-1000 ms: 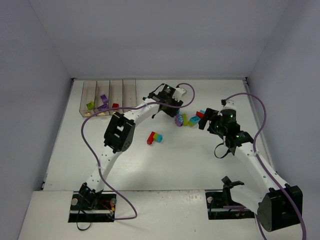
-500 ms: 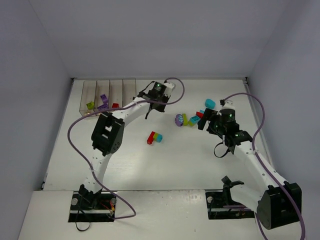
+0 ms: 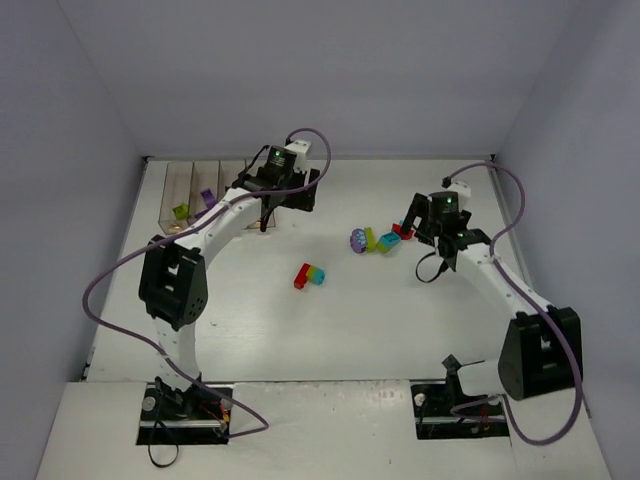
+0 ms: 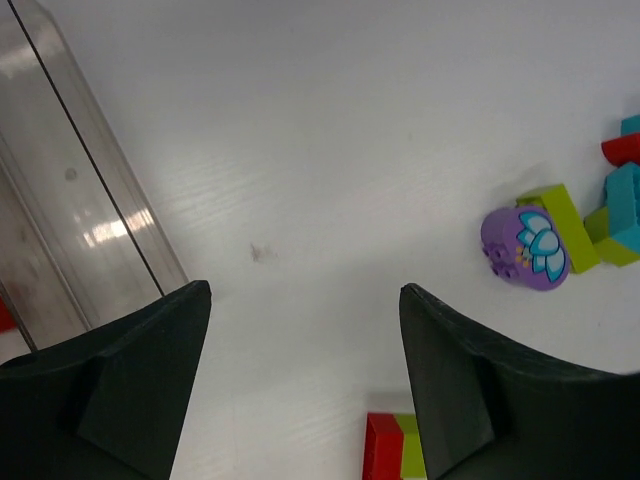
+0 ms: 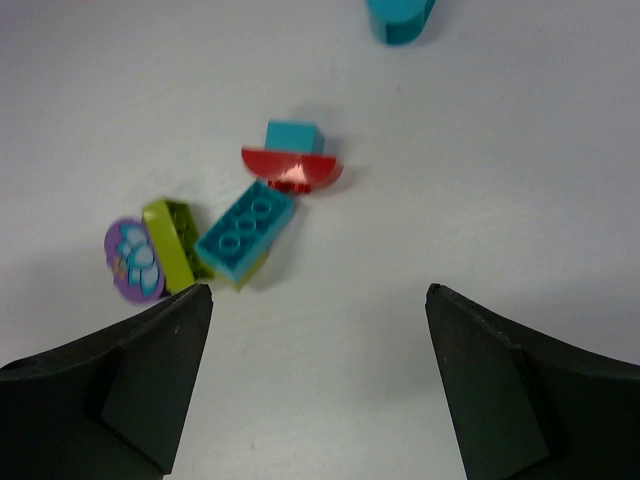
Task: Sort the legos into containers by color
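Observation:
The clear containers [image 3: 190, 185] stand in a row at the back left; a lime green lego [image 3: 180, 211] and a purple lego [image 3: 207, 198] lie inside. My left gripper [image 3: 292, 192] is open and empty just right of them; its wrist view [image 4: 303, 295] shows a bin wall [image 4: 90, 220]. Loose legos lie mid-table: a purple round one [image 3: 357, 240] [image 4: 527, 248], lime green [image 5: 168, 245], teal [image 5: 245, 240], a red half-round [image 5: 292, 168], and a red-green-teal brick [image 3: 310, 275] [image 4: 392, 448]. My right gripper [image 3: 420, 225] [image 5: 318, 292] is open and empty, hovering beside the cluster.
A teal round piece [image 5: 400, 18] lies beyond the cluster in the right wrist view. Grey walls close the table on the left, back and right. The purple cables loop over both arms.
My left gripper has swung left from beside the purple round lego to next to the bins. My right gripper has shifted back a little over the cluster.

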Robot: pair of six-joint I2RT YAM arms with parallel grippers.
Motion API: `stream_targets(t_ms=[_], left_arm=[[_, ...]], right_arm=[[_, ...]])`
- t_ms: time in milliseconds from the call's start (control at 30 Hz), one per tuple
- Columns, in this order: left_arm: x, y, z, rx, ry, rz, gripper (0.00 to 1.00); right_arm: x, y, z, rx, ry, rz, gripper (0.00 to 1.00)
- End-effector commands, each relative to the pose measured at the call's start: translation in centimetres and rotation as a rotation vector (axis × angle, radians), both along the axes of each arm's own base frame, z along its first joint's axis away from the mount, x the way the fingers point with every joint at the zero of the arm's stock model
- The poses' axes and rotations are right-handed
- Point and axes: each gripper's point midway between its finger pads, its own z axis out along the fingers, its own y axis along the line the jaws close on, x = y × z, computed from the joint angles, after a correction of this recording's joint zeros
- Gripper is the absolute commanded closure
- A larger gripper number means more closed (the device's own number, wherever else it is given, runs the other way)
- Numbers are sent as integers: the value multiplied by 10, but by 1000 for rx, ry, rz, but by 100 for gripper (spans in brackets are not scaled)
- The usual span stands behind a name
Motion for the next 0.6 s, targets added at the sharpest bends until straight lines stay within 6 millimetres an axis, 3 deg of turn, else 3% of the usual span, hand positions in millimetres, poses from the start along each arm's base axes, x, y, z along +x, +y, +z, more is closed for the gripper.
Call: stream_targets(t_ms=[0,33,67,100,133,167,233,267,300,333,433,500,533,567], left_arm=[[-23,13,26,-18,12,58,29],[-28,19,32,-13,9,71,29],[-36,23,28,-2,35,76,29],[-43,26,21,2,60,84,29],[-50,28,28,-10,53,81,29],[-55,31,26,-8,65,83,28],[-68,35,18,-9,97,87,28],[-74,38,25,-20,91,86,28],[-78,38,24,-24,97,84,28],[-87,40,24,-26,105,79,28],[-99,47,22,-17,116,82,28],[-102,52,21,-6,120,89,28],[-110,57,18,3,129,91,28],[-110,56,20,-1,123,89,28]], right_arm=[[47,-38,25,-70,-81,-202,15],[54,-48,23,-68,-74,-239,15],[62,-52,10,-71,-41,-259,15],[74,-57,18,-62,-63,-292,15],[81,-61,14,-66,-55,-308,14],[88,-67,-3,-80,-18,-328,14],[108,-71,1,-80,-34,-345,14],[109,-72,-21,-97,32,-345,13],[123,-73,-13,-93,9,-347,13],[128,-73,-30,-104,44,-343,13],[151,-73,-31,-94,35,-342,13],[158,-75,-47,-95,62,-350,13],[174,-75,-58,-96,67,-351,13],[174,-75,-58,-96,68,-351,13]])
